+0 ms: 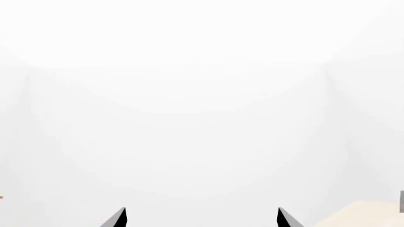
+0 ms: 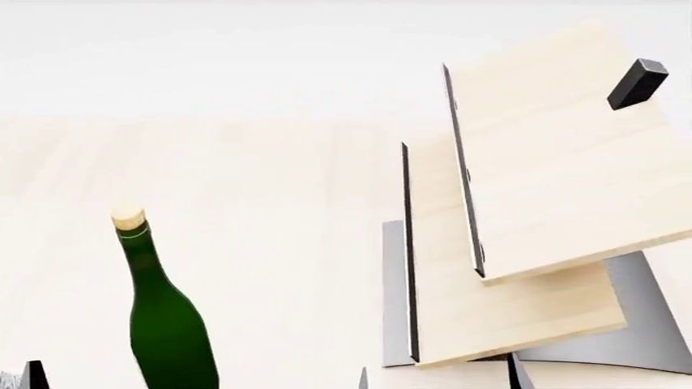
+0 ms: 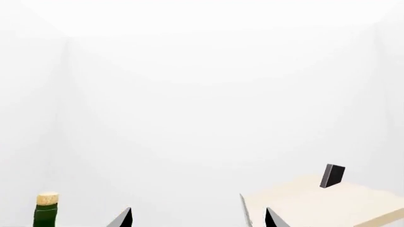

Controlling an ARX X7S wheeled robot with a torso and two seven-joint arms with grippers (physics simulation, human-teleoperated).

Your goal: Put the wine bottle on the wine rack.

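The wine bottle (image 2: pixel 168 324), dark green with a tan cork, stands upright on the pale wood table (image 2: pixel 271 203) at the lower left of the head view. Its cork and neck also show in the right wrist view (image 3: pixel 47 213). The wine rack (image 2: pixel 519 235), with stepped light wood boards, dark edges, a grey curved base and a small black block (image 2: pixel 636 83), stands to the bottle's right. Its top board (image 3: pixel 315 203) shows in the right wrist view. My left gripper (image 1: pixel 200 218) is open and empty. My right gripper (image 3: pixel 197 218) is open and empty, between bottle and rack.
Plain white walls fill the background of both wrist views. A corner of pale wood (image 1: pixel 363 213) shows at the edge of the left wrist view. One dark fingertip (image 2: pixel 32 376) shows at the head view's bottom left, left of the bottle.
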